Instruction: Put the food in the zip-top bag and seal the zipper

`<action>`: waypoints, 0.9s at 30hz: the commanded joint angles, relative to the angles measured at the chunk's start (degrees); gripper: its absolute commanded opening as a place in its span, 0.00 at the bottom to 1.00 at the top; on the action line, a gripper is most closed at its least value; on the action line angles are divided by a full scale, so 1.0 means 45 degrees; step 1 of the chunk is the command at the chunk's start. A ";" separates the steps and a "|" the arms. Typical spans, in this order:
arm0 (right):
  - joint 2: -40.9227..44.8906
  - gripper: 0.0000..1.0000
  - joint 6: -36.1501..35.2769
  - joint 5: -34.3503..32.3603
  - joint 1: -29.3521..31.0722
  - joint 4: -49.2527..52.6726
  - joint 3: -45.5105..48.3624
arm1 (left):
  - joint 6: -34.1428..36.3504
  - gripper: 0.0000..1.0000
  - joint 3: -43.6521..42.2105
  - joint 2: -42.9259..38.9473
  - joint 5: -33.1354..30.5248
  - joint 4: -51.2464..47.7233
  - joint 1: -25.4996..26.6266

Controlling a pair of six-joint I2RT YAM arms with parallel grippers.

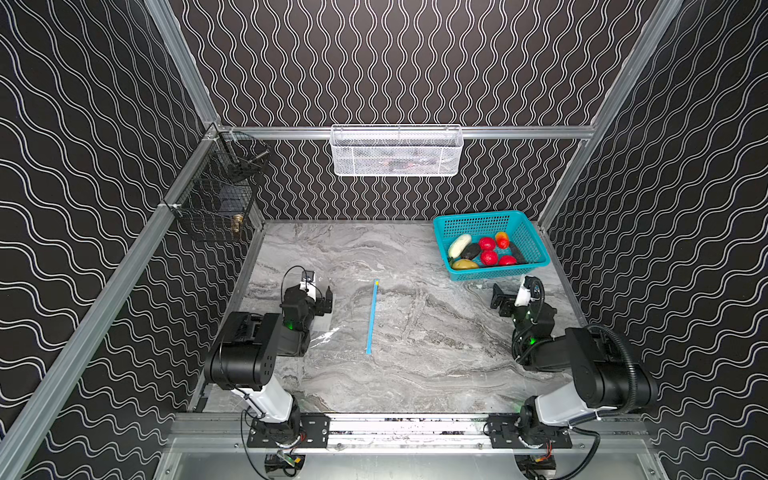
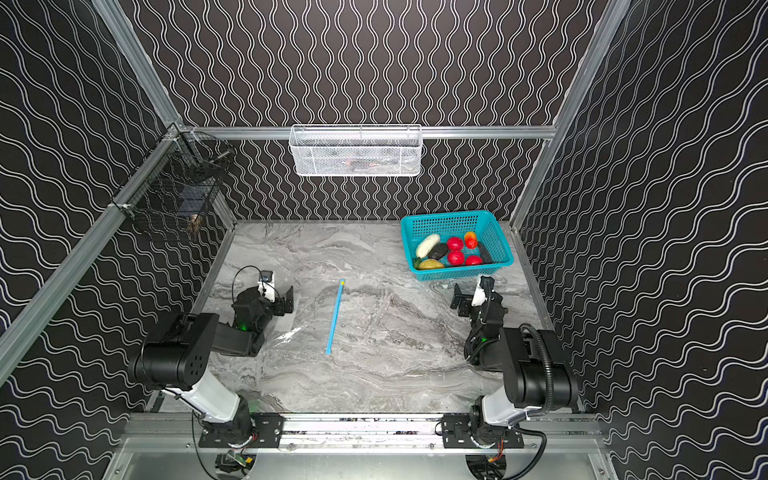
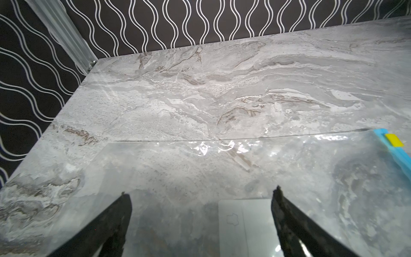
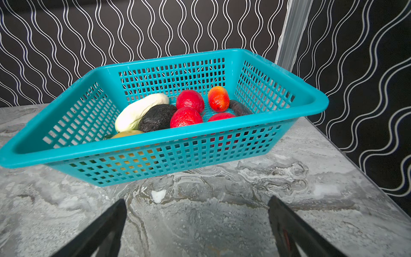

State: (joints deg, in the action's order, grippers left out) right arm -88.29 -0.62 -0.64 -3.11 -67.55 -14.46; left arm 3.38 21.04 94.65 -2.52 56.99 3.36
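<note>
The left claw (image 3: 200,193) stood spread wide and empty over the bag (image 3: 244,169), low above the end away from the zipper (image 1: 372,318). Whether its tips touched the film could not be told. The right claw (image 4: 197,199), equally spread and empty, hung above bare table (image 4: 200,222) just in front of the basket (image 4: 155,142), apart from it. All the food (image 4: 185,118) lay in that basket, at the table's far right corner in both top views, well apart from the bag. The bag lay flat near the middle, with its slider (image 3: 394,140) at the zipper's far end. Nothing was packed yet, and whether the mouth was open could not be read.

The likeliest trouble was the bag itself. Flat, clear film gives little to catch, so a pinch might take both layers and hold the mouth closed. The bag might also skate over the smooth table when pushed.

The food posed its own risk. The red fruit (image 4: 190,101) were round and would probably squirt from flat jaws if gripped off-centre. The pieces lay tightly together, so a jaw coming down could wedge between neighbours, or strike the basket wall and drag it. A piece carried across could miss a limp mouth. Later, anything bulging near the zipper would likely stop the small slider.
</note>
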 commanded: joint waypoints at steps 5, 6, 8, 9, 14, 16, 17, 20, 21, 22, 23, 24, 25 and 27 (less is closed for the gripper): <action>0.0019 0.99 0.0408 -0.0859 -0.0011 0.0226 -0.0233 | 0.0399 0.99 -0.0223 0.0021 -0.0259 0.0853 0.0211; 0.0030 1.00 0.0374 -0.0900 -0.0011 0.0228 -0.0217 | 0.0421 0.99 -0.0222 0.0001 -0.0245 0.0805 0.0211; -0.0078 1.00 0.0334 -0.0882 -0.0011 -0.0159 -0.0128 | 0.0402 0.99 -0.0222 0.0021 -0.0262 0.0817 0.0211; -0.0039 1.00 0.0334 -0.0872 -0.0011 -0.0054 -0.0166 | 0.0388 0.99 -0.0222 0.0015 -0.0276 0.0807 0.0211; -0.0020 1.00 0.0324 -0.0916 -0.0011 -0.0017 -0.0177 | 0.0304 0.99 -0.0047 0.0024 -0.0621 0.0528 0.0243; 0.0011 1.00 0.0314 -0.0950 -0.0011 -0.0026 -0.0149 | 0.0466 0.99 -0.0369 0.0021 -0.0805 0.1118 0.0441; 0.0001 1.00 0.0314 -0.0951 -0.0011 -0.0067 -0.0148 | 0.0603 0.99 -0.0521 0.0032 -0.1044 0.1483 0.0589; 0.0002 0.99 0.0314 -0.0951 -0.0011 -0.0075 -0.0146 | 0.0634 0.99 -0.0657 0.0060 -0.1349 0.1717 0.0737; 0.0010 1.00 0.0314 -0.0955 -0.0011 -0.0051 -0.0147 | 0.0618 0.99 -0.0573 0.0079 -0.1436 0.1571 0.0739; 0.0001 1.00 0.0314 -0.0952 -0.0011 -0.0065 -0.0146 | 0.0593 0.99 -0.0451 0.0060 -0.1548 0.1303 0.0742; -0.0027 1.00 0.0314 -0.0898 -0.0011 -0.0071 -0.0146 | 0.0551 0.99 -0.0339 0.0060 -0.1606 0.1121 0.0740; -0.0028 1.00 0.0315 -0.0902 -0.0011 -0.0075 -0.0146 | 0.0517 0.99 -0.0310 0.0061 -0.1633 0.1053 0.0735; -0.0021 1.00 0.0314 -0.0896 -0.0011 -0.0070 -0.0146 | 0.0512 0.99 -0.0349 0.0041 -0.1668 0.1114 0.0741; -0.0014 1.00 0.0314 -0.0892 -0.0011 -0.0084 -0.0146 | 0.0493 0.99 -0.0637 0.0022 -0.1806 0.1729 0.0758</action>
State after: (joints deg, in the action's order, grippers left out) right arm -88.38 0.64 -4.45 -3.11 -66.61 -15.09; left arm 5.06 19.00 94.80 -8.86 61.67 6.76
